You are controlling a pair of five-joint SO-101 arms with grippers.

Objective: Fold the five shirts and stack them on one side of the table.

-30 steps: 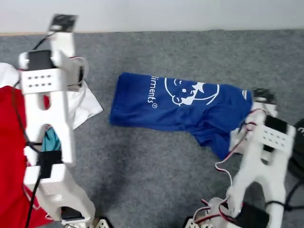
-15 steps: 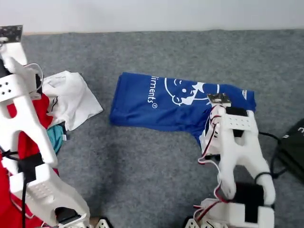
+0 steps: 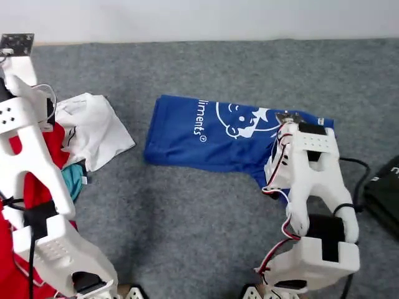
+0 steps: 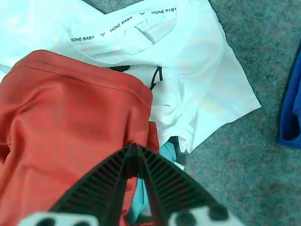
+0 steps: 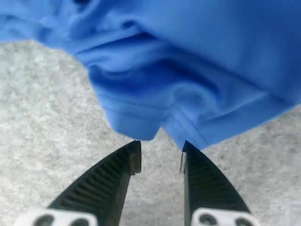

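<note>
As the blue shirt [image 3: 218, 140] lies lengthwise across the worktop [image 3: 187, 218], the right end effector [image 5: 160, 157] gapes at its hem, the left end effector [image 4: 136, 155] pressed together.

The grey table [image 3: 206, 224] carries a blue shirt [image 3: 212, 134] spread flat, a crumpled white shirt [image 3: 93, 131] near one end of it, a red shirt [image 4: 70, 127] farther off that way, and a black thing [image 3: 383, 193] beyond its other end.

Blue shirt [image 3: 206, 142]: matt cloth w/ creases. Table [image 3: 187, 212]: rough grey felt-like surf. Right claw [image 5: 161, 148]: blk ribbed plastic.
</note>
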